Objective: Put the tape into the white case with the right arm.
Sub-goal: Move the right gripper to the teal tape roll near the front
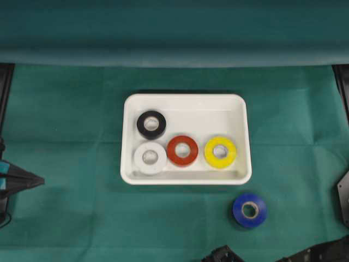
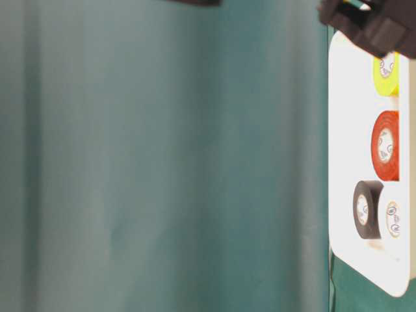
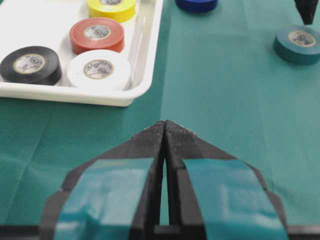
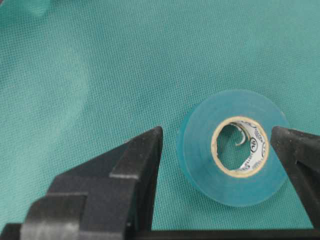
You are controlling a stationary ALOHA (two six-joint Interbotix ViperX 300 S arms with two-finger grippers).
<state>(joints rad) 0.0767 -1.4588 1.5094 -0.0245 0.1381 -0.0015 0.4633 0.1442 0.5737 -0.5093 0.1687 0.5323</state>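
- While the left gripper (image 3: 165, 131) rests low over the green cloth of the desk (image 1: 65, 218) at the far left of the overhead view, its jaws are pressed together at the tips and hold nothing.
- Moving right, the white case (image 1: 185, 103) lies flat at the middle of the desk. Inside it sit four rolls: a black roll (image 1: 151, 124) toward the back left, and along the front a white roll (image 1: 150, 158), a red roll (image 1: 182, 150) and a yellow roll (image 1: 220, 152). The white and black rolls touch or nearly touch.
- Further right, a blue roll (image 1: 250, 210) lies flat on the cloth just outside the case's front right corner.
- Nearest the front, a teal roll (image 4: 234, 146) lies flat on the cloth, well apart from the case. It shows in both wrist views but not from overhead.
- The right gripper (image 4: 217, 137) hangs above this teal roll with its jaws wide apart and nothing held. One tip stands just outside the roll's left edge; the other overlaps its right edge in the wrist view.
- Judged from this, the step in hand is grasping the teal roll. To do it well, the gripper likely needs a small shift so both tips clear the rim, then a straight descent and a close across the roll's width.
- The case's open back right area looks like the safest place to set it down.
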